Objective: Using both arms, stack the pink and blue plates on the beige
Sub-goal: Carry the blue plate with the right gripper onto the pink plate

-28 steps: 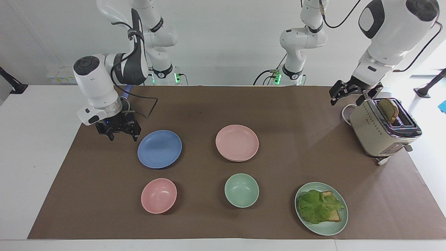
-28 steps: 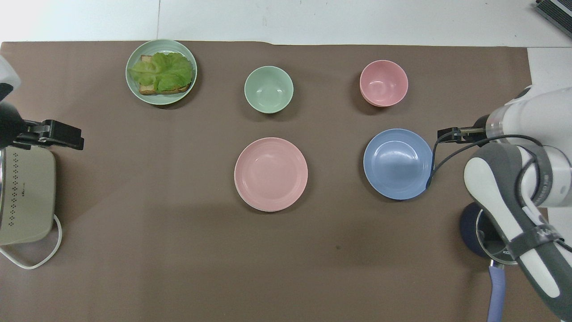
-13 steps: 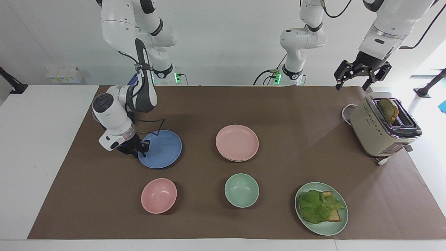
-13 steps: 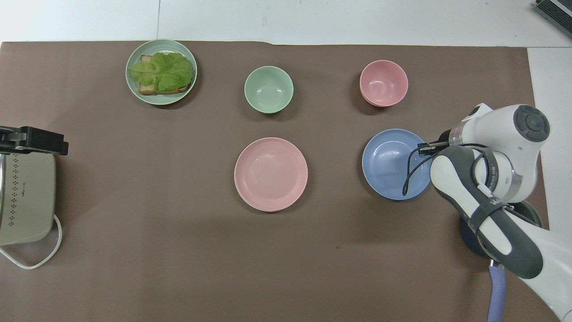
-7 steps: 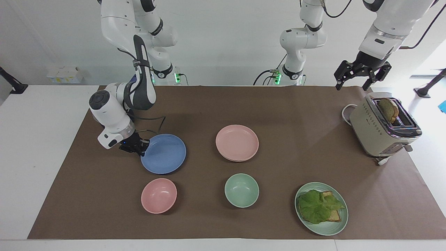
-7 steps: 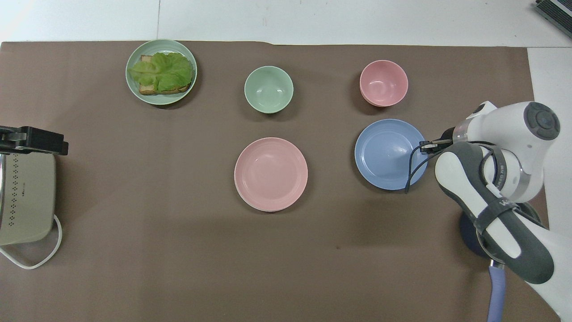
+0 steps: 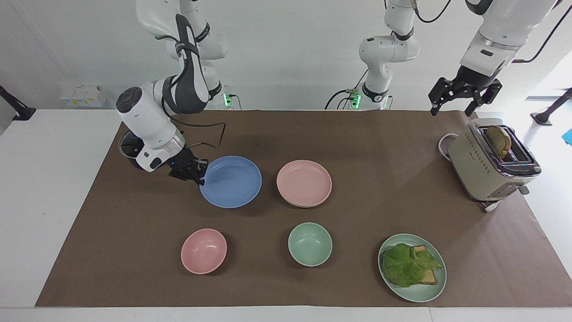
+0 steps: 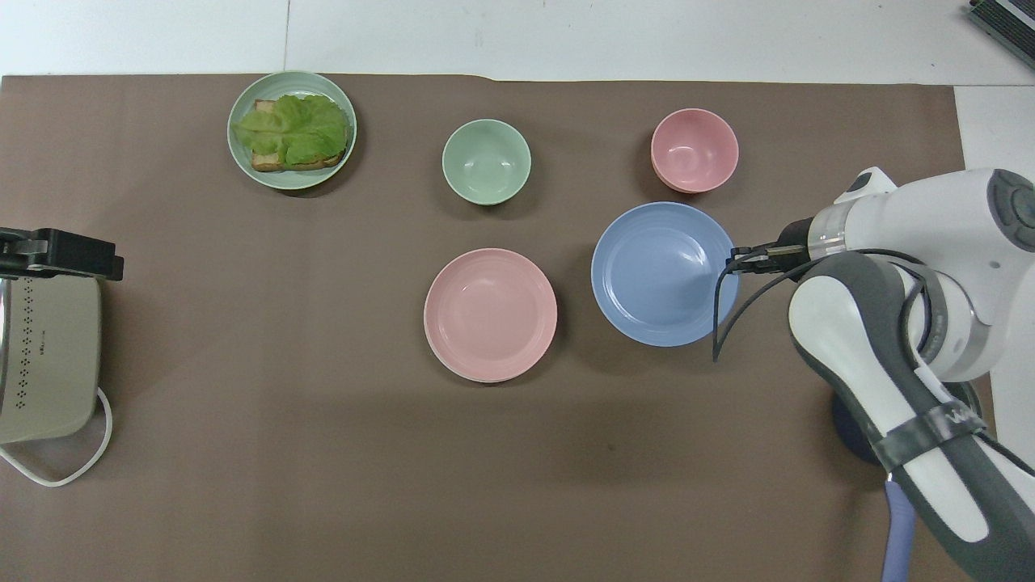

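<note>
Facing view, mid-left of frame: right gripper [image 7: 196, 175] jaws pinch the blue plate [image 7: 231, 181] by its rim, lifted beside the pink plate [image 7: 304, 183]. We should keep it level, centre it, then lower. Left gripper [image 7: 464, 96] waits spread above the toaster [image 7: 489, 166], which holds bread [image 7: 498, 140].
</note>
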### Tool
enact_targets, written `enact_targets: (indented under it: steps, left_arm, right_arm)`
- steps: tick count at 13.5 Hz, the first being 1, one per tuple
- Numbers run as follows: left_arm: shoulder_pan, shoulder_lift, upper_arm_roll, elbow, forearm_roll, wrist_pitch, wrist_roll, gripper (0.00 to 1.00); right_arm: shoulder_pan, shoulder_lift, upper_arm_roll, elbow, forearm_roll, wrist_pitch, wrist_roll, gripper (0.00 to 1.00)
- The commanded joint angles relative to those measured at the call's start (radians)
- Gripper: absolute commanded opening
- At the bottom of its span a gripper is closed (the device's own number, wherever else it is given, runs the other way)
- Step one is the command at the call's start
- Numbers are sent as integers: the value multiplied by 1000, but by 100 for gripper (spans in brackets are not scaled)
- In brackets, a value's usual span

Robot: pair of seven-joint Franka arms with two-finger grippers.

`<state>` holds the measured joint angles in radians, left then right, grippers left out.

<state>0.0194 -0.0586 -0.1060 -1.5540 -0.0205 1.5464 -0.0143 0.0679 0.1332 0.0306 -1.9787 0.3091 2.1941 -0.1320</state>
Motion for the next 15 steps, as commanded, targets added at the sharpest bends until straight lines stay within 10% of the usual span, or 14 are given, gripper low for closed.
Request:
enact_targets:
  steps: [1, 15]
  left_arm:
    - [13, -6, -8, -6, 17, -8, 13, 100]
    - [13, -6, -8, -6, 17, -8, 13, 100]
  right_arm:
    - [84, 5, 5, 46, 24, -1, 130, 0]
    - [372, 92, 5, -5, 18, 190, 370, 0]
